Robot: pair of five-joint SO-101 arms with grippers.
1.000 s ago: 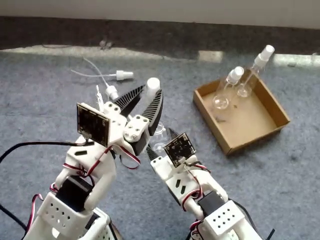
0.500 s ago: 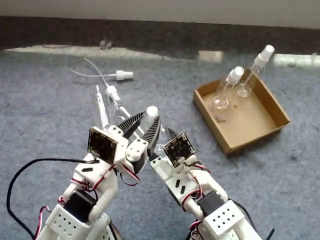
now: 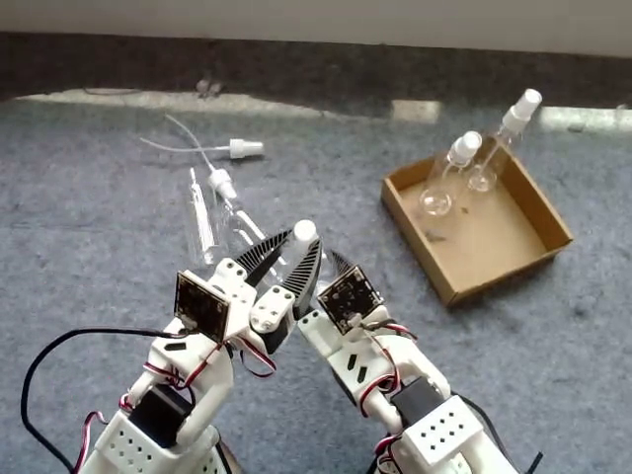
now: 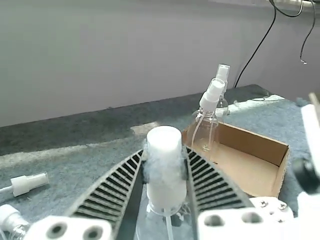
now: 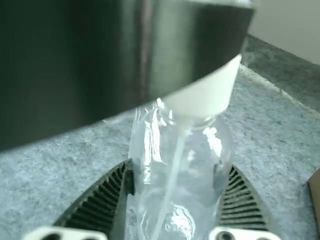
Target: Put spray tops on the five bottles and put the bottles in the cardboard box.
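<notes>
The grey surface (image 3: pixel 553 336) spreads wide, with the cardboard box (image 3: pixel 494 242) at 2 o'clock from the arms and 2 capped bottles (image 3: pixel 449 173) in its 11 o'clock corner. Centre stage, the left gripper (image 4: pixel 164 160) has its fingers pinched onto a spray top (image 4: pixel 163 142). The right gripper (image 5: pixel 175 175) has its fingers clamped round the clear bottle (image 5: pixel 177 150) beneath, tube inside. The danger is that a tilted top jams on the neck, or that pressing makes the bottle slip. At 10 o'clock lie 2 spare bottles (image 3: pixel 200 225) and 2 loose tops (image 3: pixel 245 148), none blocking the box.
</notes>
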